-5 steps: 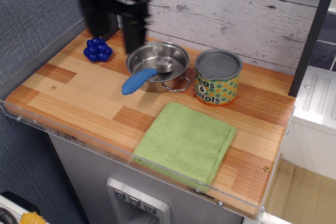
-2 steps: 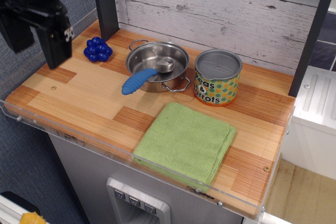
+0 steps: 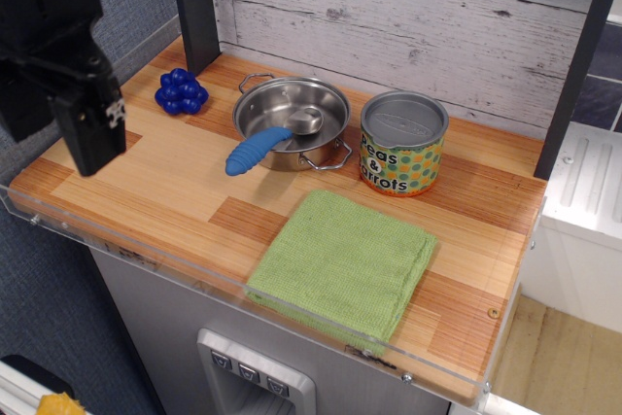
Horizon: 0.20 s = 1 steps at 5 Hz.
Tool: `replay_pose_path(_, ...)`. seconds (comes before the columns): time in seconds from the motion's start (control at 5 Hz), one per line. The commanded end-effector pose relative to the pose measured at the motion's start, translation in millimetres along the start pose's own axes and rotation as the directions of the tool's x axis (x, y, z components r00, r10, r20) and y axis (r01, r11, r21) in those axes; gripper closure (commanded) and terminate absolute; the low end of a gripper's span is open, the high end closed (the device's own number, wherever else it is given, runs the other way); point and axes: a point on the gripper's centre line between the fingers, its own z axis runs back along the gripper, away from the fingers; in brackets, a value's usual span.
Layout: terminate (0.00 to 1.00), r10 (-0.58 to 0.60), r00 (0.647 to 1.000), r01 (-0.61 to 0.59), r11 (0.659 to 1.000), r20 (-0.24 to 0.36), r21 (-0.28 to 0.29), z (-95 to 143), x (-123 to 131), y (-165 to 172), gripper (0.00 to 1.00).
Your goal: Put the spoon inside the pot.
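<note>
Grey planks back a wooden counter with a clear rim along its front edge. At the counter's far left the claw (image 3: 73, 133) hangs low and dark, partly cut off by the picture's edge; only one blocky finger shows plainly, so whether it is spread or pressed together cannot be told. It grips nothing that can be seen.

Well off to the claw's right sits the pot (image 3: 292, 121), and the spoon (image 3: 275, 139) already lies in it: the silver bowl rests on the pot's floor, while the blue handle leans over the near-left rim and sticks out toward the claw. The spoon's long axis runs from that handle tip up and to the right, into the pot's middle.

Grapes (image 3: 181, 91) lie between claw and pot, a little behind the claw. Just right of the pot stands a can (image 3: 402, 143), and a green cloth (image 3: 342, 261) lies nearer the front edge.

Judging from this, the task looks done. If any nudge were wanted, the handle end is the part nearest the claw.
</note>
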Motion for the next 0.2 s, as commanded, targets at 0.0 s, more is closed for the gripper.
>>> replay_pose_path(0.0,1.00,-0.081,0.996,0.082,0.997,0.039,-0.011,5.8,-6.2,-9.6,0.00)
